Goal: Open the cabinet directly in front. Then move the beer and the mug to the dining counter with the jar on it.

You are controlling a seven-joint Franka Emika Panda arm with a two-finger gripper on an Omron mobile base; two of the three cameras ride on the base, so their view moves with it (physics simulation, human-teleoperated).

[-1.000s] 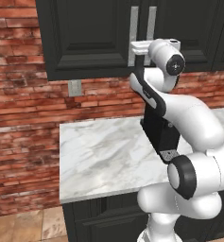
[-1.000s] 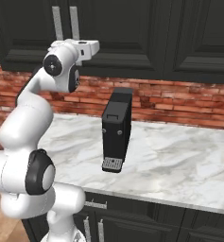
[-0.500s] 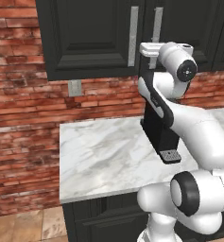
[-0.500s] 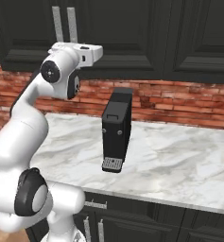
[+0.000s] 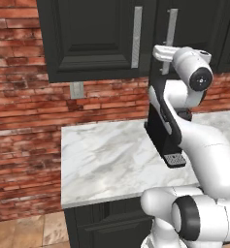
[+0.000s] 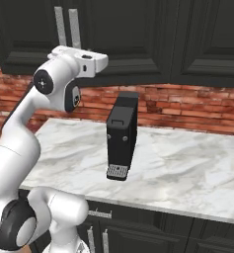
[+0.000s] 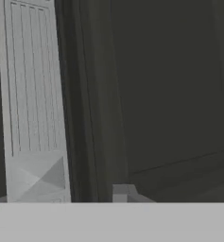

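Note:
The black wall cabinet hangs above the worktop, with two vertical silver bar handles at its middle seam. The left handle stands straight. The right handle leans slightly and sits further from the seam, so the right door looks a little ajar. My gripper is at the lower end of that right handle and covers it. In the hand view the handle runs close along the left, with one fingertip to its right. From the right base, both handles rise above my hand. The beer, mug, jar and dining counter are out of view.
A black coffee machine stands on the marble worktop just under my arm. A wall socket sits in the brick wall. Another black wall cabinet adjoins on the right, with black base cabinets below.
My hand has moved to the right, and the right door handle has moved with it, away from the left handle. The left door has stayed where it was.

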